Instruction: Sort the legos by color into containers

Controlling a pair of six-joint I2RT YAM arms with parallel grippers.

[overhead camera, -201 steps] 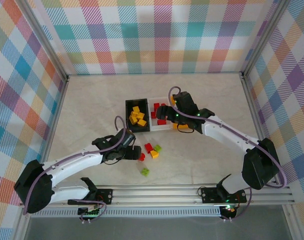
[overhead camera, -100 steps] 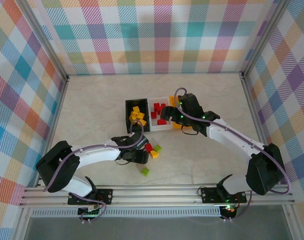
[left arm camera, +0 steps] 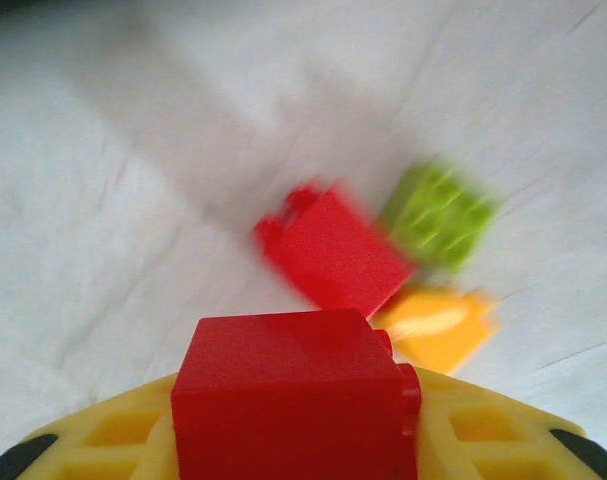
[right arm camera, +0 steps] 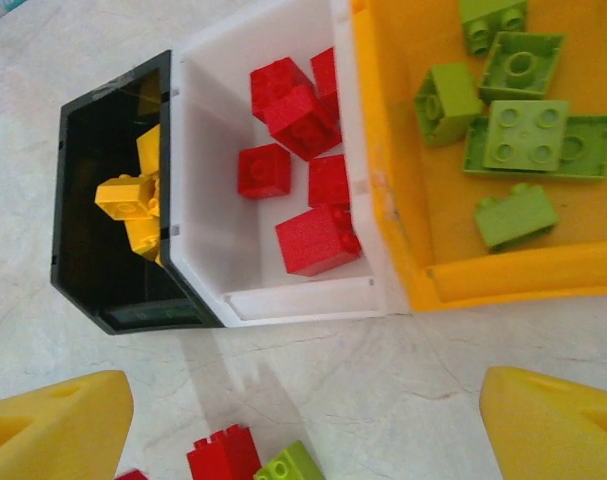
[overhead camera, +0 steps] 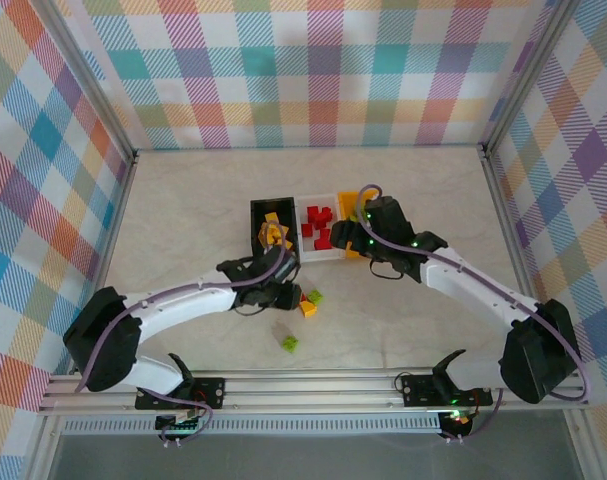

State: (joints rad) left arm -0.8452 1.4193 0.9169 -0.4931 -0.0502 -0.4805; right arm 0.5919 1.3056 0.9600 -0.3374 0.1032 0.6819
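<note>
The left tool (overhead camera: 279, 295) is clenched on a small red studded plastic brick (left arm camera: 293, 400), held just above the pale marbled counter (overhead camera: 183, 220) in the middle of a colour sort.

Three open-topped plastic bins stand in a row, touching, at the counter's centre. The black bin (right arm camera: 88, 240), at 9 o'clock in the row, holds yellow-orange bricks (right arm camera: 133, 195). The white bin (right arm camera: 215, 235) in the middle holds red bricks (right arm camera: 308, 240). The orange-yellow bin (right arm camera: 523, 268), at 3 o'clock, holds lime green bricks (right arm camera: 528, 135).

Loose pieces wait just at 6 o'clock of the white bin: a second red brick (left arm camera: 333, 252), a lime green brick (left arm camera: 438, 215) and a yellow-orange brick (left arm camera: 438, 332), lying close together. Another lime green brick (overhead camera: 290, 343) lies apart, further toward 6 o'clock.

The right tool (right arm camera: 305, 400) hangs released and empty, its yellow fingers (right arm camera: 53, 430) spread wide, over the near part of the white and orange-yellow bins, where they meet.

The step in hand looks to be carrying the lifted red brick to its bin. Most of the sort appears done, with a handful of pieces left.

The next move calls for the left arm to travel toward 1 o'clock, clear the white bin's near rim and let go over the red pile. The right arm hovers close to that path, so the two will need to keep apart.
</note>
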